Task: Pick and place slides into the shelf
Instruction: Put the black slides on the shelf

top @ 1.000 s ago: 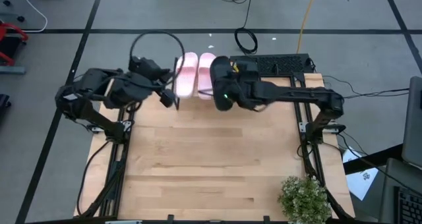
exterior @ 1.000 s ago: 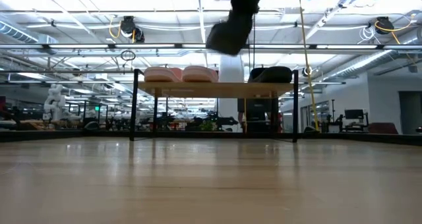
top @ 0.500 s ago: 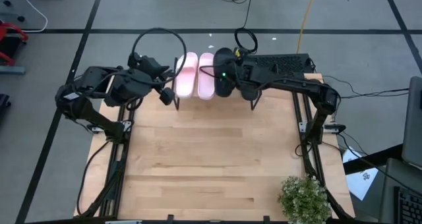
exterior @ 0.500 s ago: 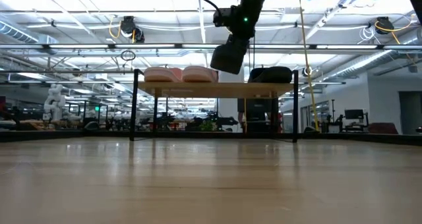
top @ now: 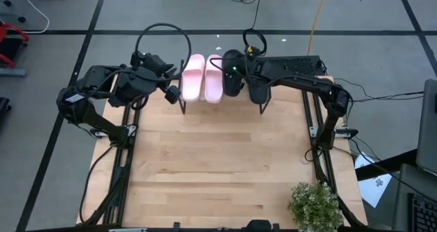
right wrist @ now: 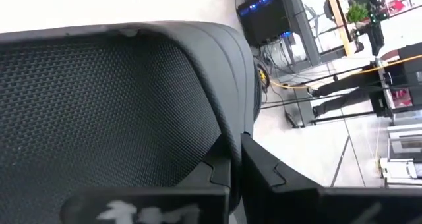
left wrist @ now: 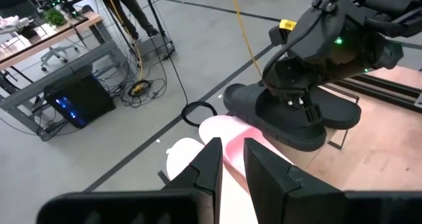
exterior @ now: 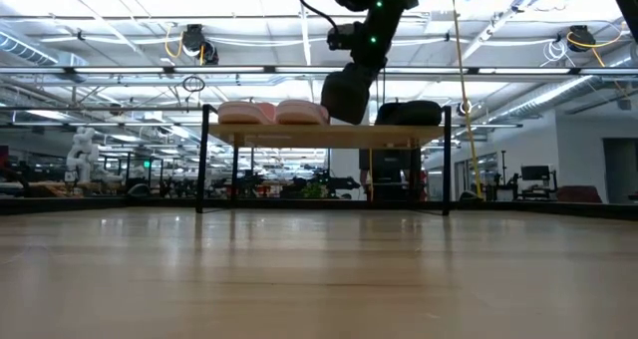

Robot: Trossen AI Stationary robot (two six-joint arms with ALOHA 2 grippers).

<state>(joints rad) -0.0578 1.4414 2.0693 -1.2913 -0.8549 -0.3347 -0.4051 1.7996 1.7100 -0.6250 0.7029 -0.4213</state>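
The shelf point(exterior: 299, 135) stands at the table's far edge. Two pale pink slides point(top: 193, 77) point(top: 213, 80) lie side by side on its left part, soles down. One black slide point(top: 257, 87) lies on its right part. My right gripper point(top: 231, 75) is shut on the other black slide point(exterior: 349, 95), which it holds over the gap between the pink pair and the resting black one. My left gripper point(left wrist: 232, 165) hovers by the shelf's left end, its fingers a narrow gap apart with nothing between them. My right gripper pinches the black slide's textured footbed at its raised rim between its two fingers. The fingers come slanting down from the table's right. The slide hangs tilted below them, its lower end point(exterior: 342, 118) close over the shelf top. Whether that end touches, I cannot tell.
Bare wooden tabletop point(top: 212, 164) stretches from the shelf to the near edge. A potted plant point(top: 314, 205) stands at the near right corner. A dark flat device point(top: 293, 65) and cables point(top: 254, 41) lie beyond the far edge.
My right gripper has carried the black slide toward the table's far edge and a little down, from in front of the shelf to over its top beside the pink pair. The wrist has rolled, and the slide now hangs lower and more upright.
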